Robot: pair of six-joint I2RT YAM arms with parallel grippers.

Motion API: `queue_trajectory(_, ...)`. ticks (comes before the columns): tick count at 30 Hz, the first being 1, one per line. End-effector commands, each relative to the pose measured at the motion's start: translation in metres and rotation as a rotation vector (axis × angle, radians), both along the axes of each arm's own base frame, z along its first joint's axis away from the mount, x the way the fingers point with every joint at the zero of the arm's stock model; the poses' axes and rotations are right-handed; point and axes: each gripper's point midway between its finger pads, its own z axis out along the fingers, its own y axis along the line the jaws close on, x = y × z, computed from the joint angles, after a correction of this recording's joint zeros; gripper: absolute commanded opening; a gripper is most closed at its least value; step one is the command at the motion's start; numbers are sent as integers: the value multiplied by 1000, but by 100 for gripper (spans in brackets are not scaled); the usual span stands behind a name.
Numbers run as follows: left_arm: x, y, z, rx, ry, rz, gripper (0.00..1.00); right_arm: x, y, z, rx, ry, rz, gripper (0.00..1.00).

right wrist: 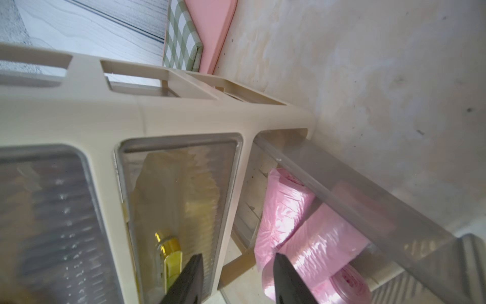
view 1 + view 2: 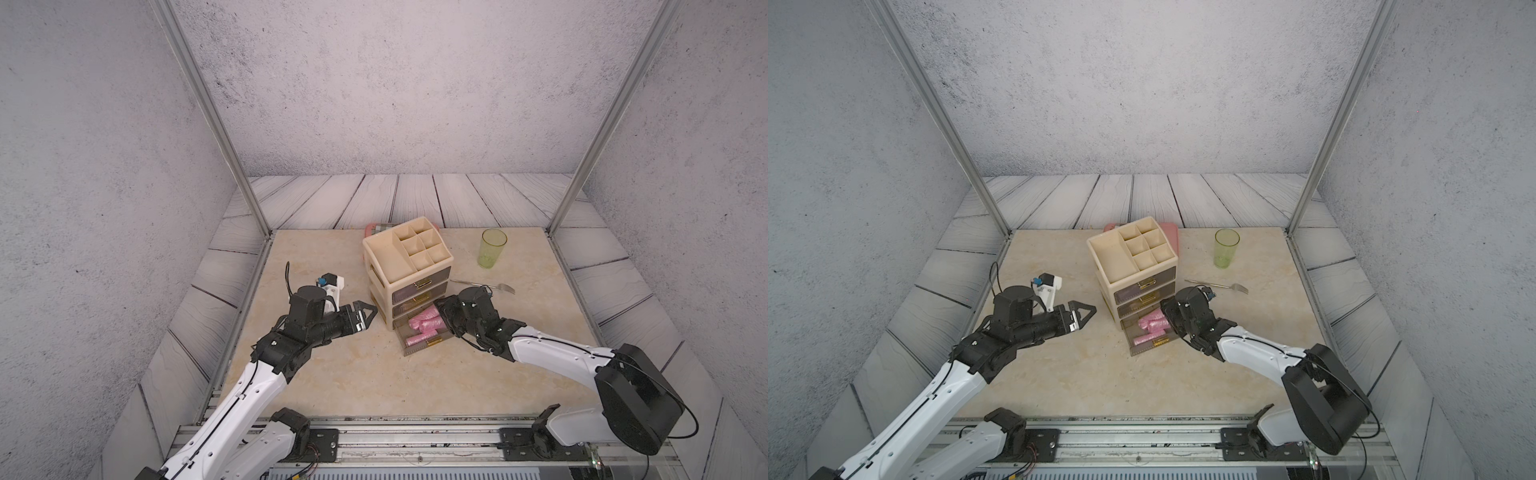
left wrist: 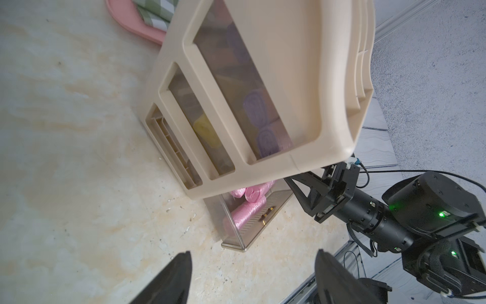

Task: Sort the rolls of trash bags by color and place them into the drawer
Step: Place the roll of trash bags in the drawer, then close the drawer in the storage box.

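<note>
**Step in hand.** The left gripper (image 2: 368, 318) is held high over the table (image 2: 332, 374), beside the drawer unit (image 2: 384, 253) and clear of it. Its jaws are spread wide and nothing is carried. The right gripper (image 1: 238, 256) is positioned at the mouth of the bottom drawer (image 2: 419, 350), which is pulled out. Its jaws are parted to a moderate gap, and nothing is seen between them in the right wrist view. The pink rolls (image 2: 422, 326) lie together inside this drawer. No roll is seen loose on the table in either top view, so the sorting is judged to be at or near its last deposit.

**Next move.** The right gripper should be drawn back clear of the drawer wall. If the drawer is then to be shut, its front should be pushed squarely, since the light unit may slide on the smooth table.

**Materials and shapes.**
- Rolls: short cylinders of thin, crinkled, glossy film, easily dented.
- Drawers: smoky translucent plastic with ribbed fronts and small gold pulls.
- A yellow roll (image 1: 181, 194) is visible through the middle drawer front, and purple rolls (image 3: 253, 108) through the side of the top drawer.
- Unit: a cream, rigid, rounded frame with an open compartmented top.
- Beyond the unit: a metal fork (image 2: 486, 285) and a green translucent cup (image 2: 493, 248) standing upright.
- Behind the unit: a pink tray (image 3: 136, 29) with a checked cloth (image 3: 155, 10).
</note>
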Motion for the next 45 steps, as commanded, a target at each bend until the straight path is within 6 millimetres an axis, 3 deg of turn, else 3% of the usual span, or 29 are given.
queue_trajectory(1,12,10,14,89,-58,22,79,-2,2,31,-69,-84,97,46)
queue_trajectory(7,39,20,34,243,-97,61,79,-15,12,47,-231,-170,342,41)
queue_trajectory(13,74,23,70,396,-171,65,69,-41,6,31,-325,-169,500,35)
queue_trajectory(18,111,8,100,461,-212,9,39,-68,-12,6,-357,-135,540,27)
queue_trajectory(19,118,5,102,466,-210,-3,34,-72,-15,3,-355,-130,539,27)
queue_trajectory(21,137,-5,108,460,-210,-32,13,-79,-20,-8,-347,-115,536,25)
queue_trajectory(23,154,-14,109,460,-206,-49,2,-85,-22,-19,-338,-95,539,23)
queue_trajectory(29,212,-22,113,436,-197,-8,4,-95,-23,-59,-334,-9,560,19)
queue_trajectory(35,256,-38,115,421,-203,-5,7,-91,-18,-79,-339,28,567,18)
queue_trajectory(40,277,-50,99,416,-191,-25,7,-85,-20,-86,-360,37,540,17)
queue_trajectory(45,280,-62,80,393,-160,-67,7,-74,-21,-80,-379,18,507,17)
